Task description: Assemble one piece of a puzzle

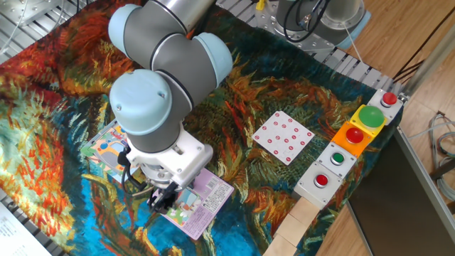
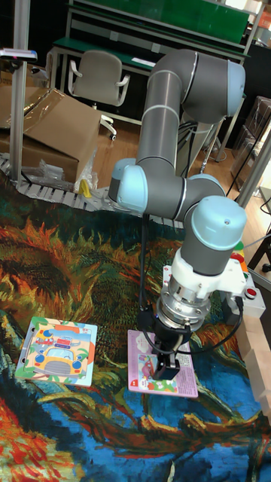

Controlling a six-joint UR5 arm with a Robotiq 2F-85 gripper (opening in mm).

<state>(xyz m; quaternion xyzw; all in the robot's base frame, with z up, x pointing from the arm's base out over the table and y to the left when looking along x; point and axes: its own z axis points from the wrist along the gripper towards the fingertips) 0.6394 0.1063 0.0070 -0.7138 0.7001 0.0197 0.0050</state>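
The puzzle (image 2: 59, 350), a pale blue and green square with an orange vehicle, lies flat on the patterned cloth at the left. In the fixed view the puzzle (image 1: 103, 144) is partly hidden behind the arm. My gripper (image 2: 166, 367) points straight down, well to the right of it, over a purple-pink square puzzle (image 2: 179, 384). In the fixed view the gripper (image 1: 163, 200) has its tips at that purple-pink puzzle's (image 1: 207, 195) near-left edge. The black fingers stand close together. Whether a piece sits between them cannot be seen.
A white card with red dots (image 1: 284, 136) lies on the cloth to the right. A box of coloured buttons (image 1: 353, 137) runs along the right table edge, with wooden blocks (image 1: 298, 220) in front of it. The arm's bulky joints (image 1: 170, 57) hang over the cloth's middle.
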